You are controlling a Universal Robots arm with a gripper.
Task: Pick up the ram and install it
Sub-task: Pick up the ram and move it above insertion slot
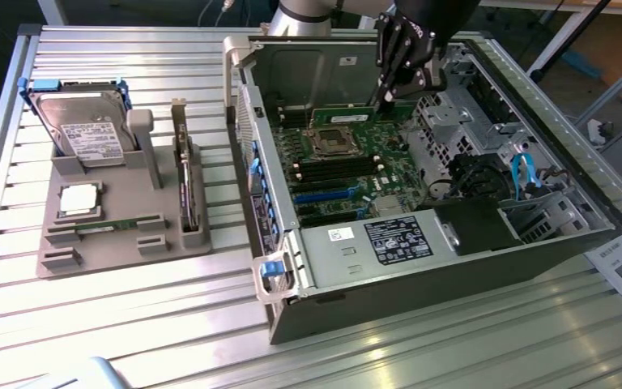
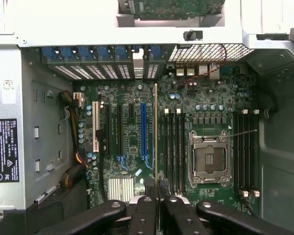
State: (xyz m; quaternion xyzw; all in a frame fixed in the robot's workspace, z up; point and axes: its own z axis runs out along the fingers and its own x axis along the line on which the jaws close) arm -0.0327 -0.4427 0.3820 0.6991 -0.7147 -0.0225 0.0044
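Gripper (image 2: 157, 188) pinching one ram (image 2: 156, 132) edge-on above motherboard (image 2: 132, 142). One CPU socket (image 2: 208, 157) nearby. One hard drive (image 1: 84, 121) on tray (image 1: 127, 212).

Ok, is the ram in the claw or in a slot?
Held: the claw pinches the ram edge-on over the motherboard; whether it's seated, cannot tell.

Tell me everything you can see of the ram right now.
The ram is a thin, long green circuit-board stick, clamped at its upper edge between the gripper's fingers. It stands on edge inside the open computer case, close over the motherboard, parallel to the black memory slots beside the processor socket. Whether it touches a slot cannot be told.
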